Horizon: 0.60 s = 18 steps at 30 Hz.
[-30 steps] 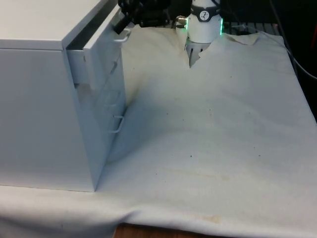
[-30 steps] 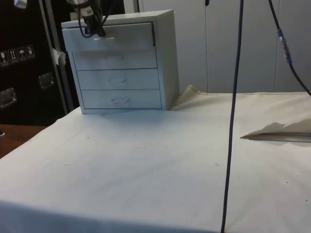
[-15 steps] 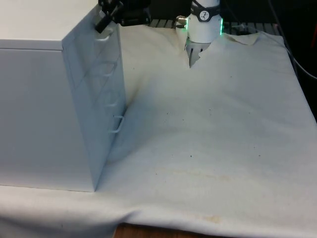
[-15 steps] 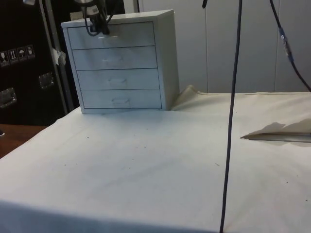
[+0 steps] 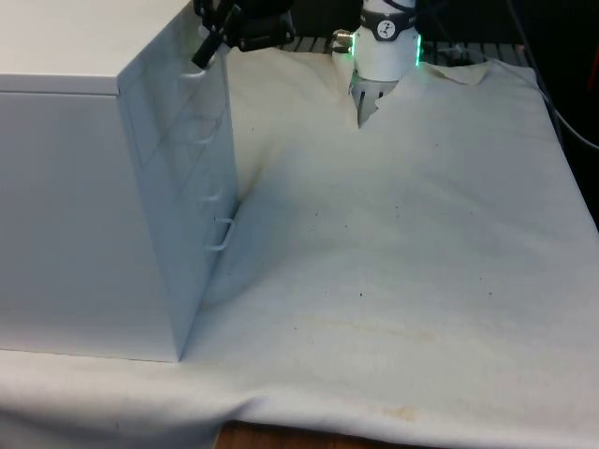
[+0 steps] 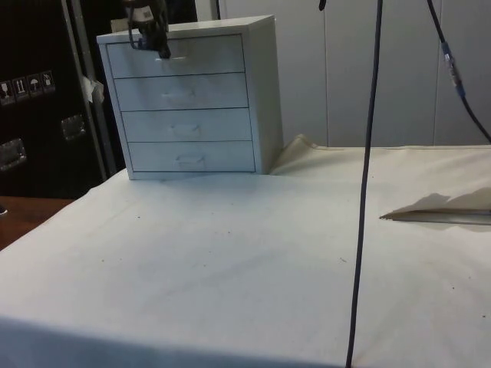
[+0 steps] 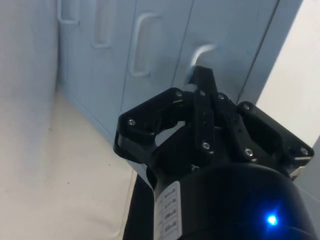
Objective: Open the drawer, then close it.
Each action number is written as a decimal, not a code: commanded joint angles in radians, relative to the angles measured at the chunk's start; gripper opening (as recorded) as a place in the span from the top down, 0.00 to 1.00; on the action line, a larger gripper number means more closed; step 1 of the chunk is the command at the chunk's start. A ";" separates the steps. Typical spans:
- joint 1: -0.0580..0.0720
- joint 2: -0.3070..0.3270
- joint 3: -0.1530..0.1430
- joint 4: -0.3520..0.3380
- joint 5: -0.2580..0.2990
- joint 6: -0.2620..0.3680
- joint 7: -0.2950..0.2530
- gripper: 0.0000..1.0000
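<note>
White chest of drawers (image 6: 188,103) stands with every drawer shut; the black gripper (image 7: 202,82), jaws pressed together and holding nothing, partly hides the top drawer's handle (image 7: 200,54).

chest of drawers (image 5: 112,187) – cut off, front view's left

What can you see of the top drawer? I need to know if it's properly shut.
The top drawer is a flat white front with a slim pale bow handle, the highest of four in the white chest. It sits flush with the drawers below, so it looks shut. The gripper hangs right at its handle; whether it touches can't be told.
</note>
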 commanded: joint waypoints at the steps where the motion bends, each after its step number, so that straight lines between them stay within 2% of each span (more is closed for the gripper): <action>1: -0.008 -0.003 0.007 -0.002 0.023 0.012 -0.008 1.00; 2: -0.008 -0.003 0.007 -0.001 0.029 0.013 -0.007 1.00; 3: 0.000 0.000 0.000 0.002 0.010 0.001 0.000 1.00; 4: -0.008 -0.002 0.007 -0.001 0.035 0.014 -0.007 1.00; 10: -0.012 -0.002 0.007 0.002 0.068 0.021 -0.006 1.00; 11: -0.004 -0.002 -0.002 0.007 0.047 0.006 0.000 1.00; 12: -0.012 -0.002 0.007 0.003 0.074 0.022 -0.006 1.00; 18: -0.004 -0.021 0.005 0.017 0.103 0.003 -0.019 1.00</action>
